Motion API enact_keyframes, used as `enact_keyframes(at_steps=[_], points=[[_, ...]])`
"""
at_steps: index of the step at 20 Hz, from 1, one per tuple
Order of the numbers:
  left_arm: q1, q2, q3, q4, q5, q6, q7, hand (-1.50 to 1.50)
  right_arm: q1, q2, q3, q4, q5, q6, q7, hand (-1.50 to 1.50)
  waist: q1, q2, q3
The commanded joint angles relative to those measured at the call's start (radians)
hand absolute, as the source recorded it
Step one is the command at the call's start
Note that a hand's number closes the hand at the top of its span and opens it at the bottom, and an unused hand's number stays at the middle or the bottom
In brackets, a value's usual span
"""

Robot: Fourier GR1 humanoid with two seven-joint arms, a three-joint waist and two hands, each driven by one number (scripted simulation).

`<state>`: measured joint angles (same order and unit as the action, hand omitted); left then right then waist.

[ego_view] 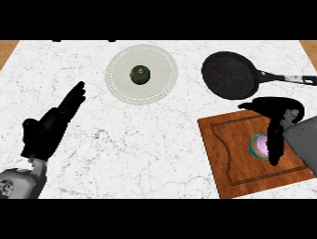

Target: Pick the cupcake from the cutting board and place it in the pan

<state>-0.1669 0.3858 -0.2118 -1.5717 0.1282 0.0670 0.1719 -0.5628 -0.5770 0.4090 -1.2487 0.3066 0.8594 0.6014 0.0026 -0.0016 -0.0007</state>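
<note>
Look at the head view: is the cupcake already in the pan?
No. The cupcake sits on the cutting board, partly hidden by the right hand; the pan holds nothing.

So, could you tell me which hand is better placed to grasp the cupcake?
The right hand: it hangs over the cutting board, right beside the cupcake. The left hand rests open far across the counter.

A pink-topped cupcake (260, 145) in a teal wrapper sat on the brown wooden cutting board (237, 154); the black pan (231, 74) lay empty just beyond.
</note>
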Motion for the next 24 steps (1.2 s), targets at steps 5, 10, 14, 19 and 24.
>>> enact_keyframes(at_steps=[5,10,14,19,24], points=[[0.007,-0.03,0.054,0.011,-0.035,-0.043,-0.018,0.0,0.052,0.05,-0.025,-0.084,0.082,0.07,0.109,-1.5,-0.001,0.001,0.0],[-0.011,-0.085,0.018,-0.08,-0.082,-0.002,0.119,0.0,0.137,0.033,-0.015,-0.127,0.141,0.065,0.06,-1.5,-0.001,0.001,0.001],[-0.047,-0.108,0.073,0.083,-0.1,-0.067,-0.003,0.0,0.145,0.051,-0.086,-0.126,0.186,0.066,0.018,-1.5,-0.005,0.002,0.001],[0.029,-0.121,0.066,-0.074,-0.128,-0.078,0.076,0.0,0.132,0.114,-0.066,-0.012,0.312,0.006,-0.053,-1.5,0.003,0.002,0.001],[0.064,-0.116,0.093,-0.061,-0.134,-0.109,0.021,0.0,0.147,0.073,-0.021,0.063,0.374,-0.027,-0.268,1.5,0.006,0.003,0.001]])
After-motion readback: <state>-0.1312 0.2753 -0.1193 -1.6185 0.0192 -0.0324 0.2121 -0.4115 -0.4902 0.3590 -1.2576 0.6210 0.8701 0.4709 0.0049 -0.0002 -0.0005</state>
